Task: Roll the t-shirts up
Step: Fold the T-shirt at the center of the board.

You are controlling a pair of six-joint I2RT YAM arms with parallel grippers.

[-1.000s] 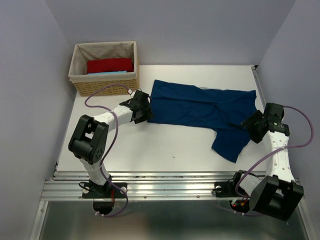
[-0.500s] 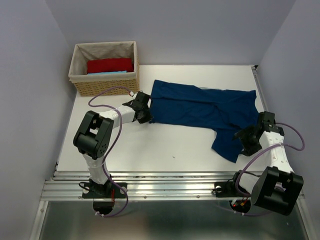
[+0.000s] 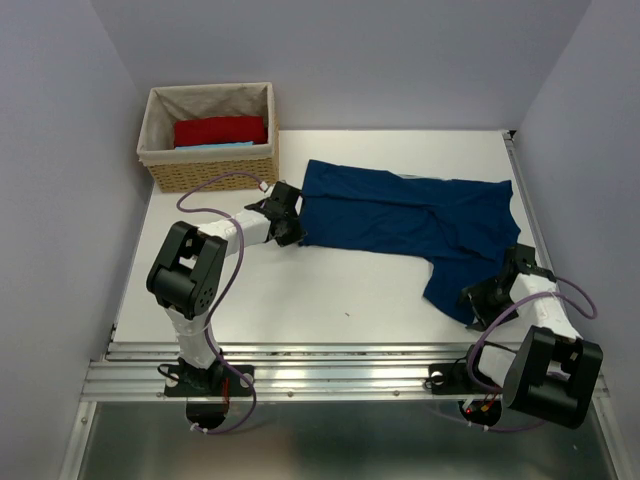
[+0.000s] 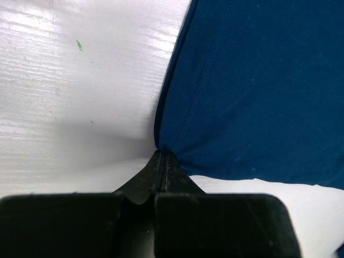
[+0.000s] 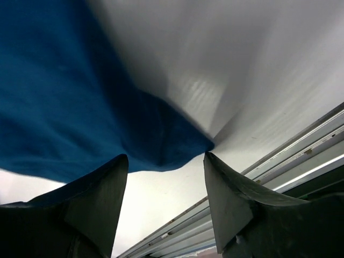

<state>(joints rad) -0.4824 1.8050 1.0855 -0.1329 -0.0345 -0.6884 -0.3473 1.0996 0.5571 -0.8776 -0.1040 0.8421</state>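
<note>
I see the navy t-shirt (image 3: 400, 215) spread across the far right part of the table (image 3: 330, 290), lying flat but creased, with one part reaching down toward the near edge on the right. My left gripper (image 3: 296, 226) sits low at the shirt's left edge. In the left wrist view its fingers (image 4: 156, 174) are pressed together, with the hem pinched at their tips and the cloth puckering slightly there. My right gripper (image 3: 472, 305) is down at the shirt's near right corner. From the right wrist view its fingers (image 5: 102, 193) stand wide apart and grip nothing. The tip of that corner lies between them, just ahead, with bare table around it; I cannot tell whether either finger touches the fabric. The metal rail (image 5: 290, 156) along the table's near edge runs close beside that corner. At the far left stands the wicker basket (image 3: 208, 165), lined with pale cloth and apart from the navy t-shirt, and a red t-shirt (image 3: 220, 130) lies folded inside it
</note>
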